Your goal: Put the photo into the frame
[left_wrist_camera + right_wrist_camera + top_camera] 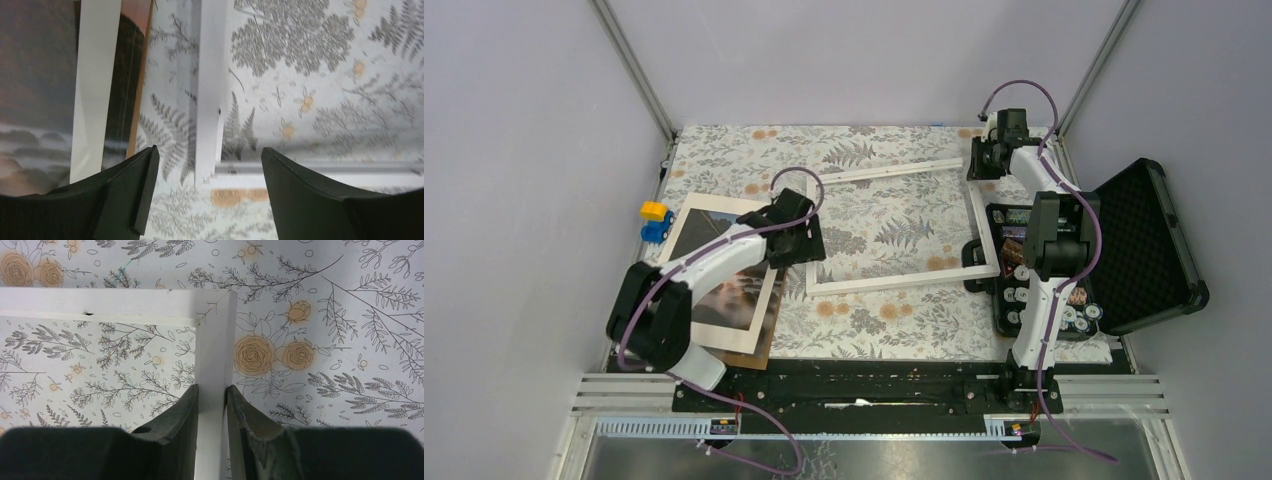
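Right gripper was clamped on the frame corner, left gripper gaped over its left rail; judged frame needed pinning flat before photo insertion.

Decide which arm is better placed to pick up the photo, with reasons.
Left, most likely. The left hand is open, just beside the photo, over the near-left corner of the frame. The right hand is shut on the frame's far-right rail, far from the photo.
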Robot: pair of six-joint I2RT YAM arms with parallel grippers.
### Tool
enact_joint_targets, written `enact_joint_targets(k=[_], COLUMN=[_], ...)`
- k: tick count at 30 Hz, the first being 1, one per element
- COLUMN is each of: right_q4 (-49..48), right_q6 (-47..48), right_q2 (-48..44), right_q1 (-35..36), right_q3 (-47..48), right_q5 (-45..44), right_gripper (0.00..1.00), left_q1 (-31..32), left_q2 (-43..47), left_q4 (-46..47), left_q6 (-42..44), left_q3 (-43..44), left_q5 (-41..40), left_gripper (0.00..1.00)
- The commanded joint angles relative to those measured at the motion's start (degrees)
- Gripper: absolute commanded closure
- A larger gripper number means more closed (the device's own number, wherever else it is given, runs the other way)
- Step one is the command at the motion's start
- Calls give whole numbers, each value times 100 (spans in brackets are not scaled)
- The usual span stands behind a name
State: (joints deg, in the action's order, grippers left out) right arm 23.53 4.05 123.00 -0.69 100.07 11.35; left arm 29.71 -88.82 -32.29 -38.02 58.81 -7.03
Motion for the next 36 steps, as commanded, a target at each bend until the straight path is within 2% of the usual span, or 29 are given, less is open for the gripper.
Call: enact_joint_targets(k=[1, 5, 9, 11, 17, 19, 24, 29, 33, 36], right_q4=[198, 273, 381, 498, 618, 670, 333, 151, 2, -216], right_q6=[-276, -767, -1167, -1485, -2492, -2870, -3531, -3552, -3305, -3001], right_q2=[-8, -148, -389, -528, -1208, -1514, -2454, -3166, -3478, -3570], right_q1=[41, 42, 37, 36, 40, 42, 42, 42, -148, -442], right_q3=[197, 293, 278, 275, -313, -695, -1937, -2691, -2917, -2953], right_q5=[-197, -416, -1042, -1513, -1670, -1631, -1588, -1471, -1326, -868], right_gripper=[100, 100, 100, 100, 100, 100, 100, 100, 100, 100], left_q1=[-18, 60, 440, 627, 917, 918, 913, 879, 827, 669], left_q2=[917, 1758, 1877, 1808, 1230, 1039, 207, -117, 106, 547], left_q4=[-10, 716, 1314, 1603, 2662, 3128, 3616, 4003, 4192, 3804], left_q6=[-352, -1150, -1564, -1644, -1807, -1802, -1632, -1574, -1394, -962], left_q3=[-460, -1298, -1749, -1837, -1971, -1944, -1524, -1268, -1332, -1283], left_q5=[632, 1723, 2105, 2172, 2405, 2465, 2616, 2874, 3261, 3401], left_gripper=[15, 2, 1, 1, 1, 1, 1, 1, 1, 1])
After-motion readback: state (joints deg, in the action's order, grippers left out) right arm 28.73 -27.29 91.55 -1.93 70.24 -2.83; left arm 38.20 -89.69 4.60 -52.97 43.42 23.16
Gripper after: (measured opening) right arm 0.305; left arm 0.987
